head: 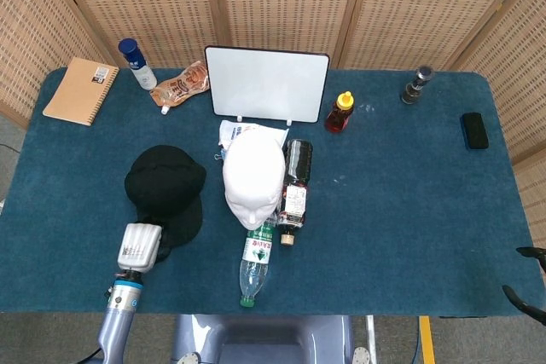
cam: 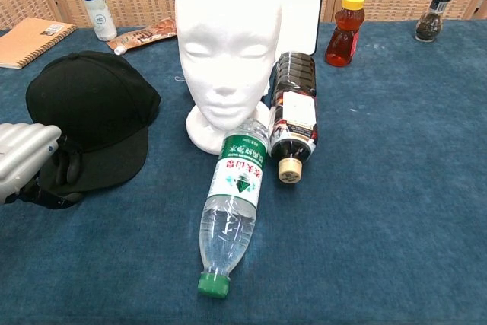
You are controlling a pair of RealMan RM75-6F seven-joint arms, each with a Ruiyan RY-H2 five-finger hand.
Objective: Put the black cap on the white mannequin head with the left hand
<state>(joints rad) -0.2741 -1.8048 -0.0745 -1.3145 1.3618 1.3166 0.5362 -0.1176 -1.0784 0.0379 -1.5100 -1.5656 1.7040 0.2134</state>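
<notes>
The black cap [cam: 91,123] lies on the blue tabletop [head: 392,202], brim toward the near edge, just left of the white mannequin head [cam: 227,43], which stands upright and bare. The left hand [cam: 27,165] is at the cap's brim, its dark fingers [cam: 65,173] curled against the brim's edge; whether they actually grip it cannot be told. A clear water bottle [cam: 232,207] lies in front of the head, and a dark bottle [cam: 293,112] lies just to its right. Only the fingertips of the right hand [head: 527,291] show at the tabletop's near right corner, apart and holding nothing.
</notes>
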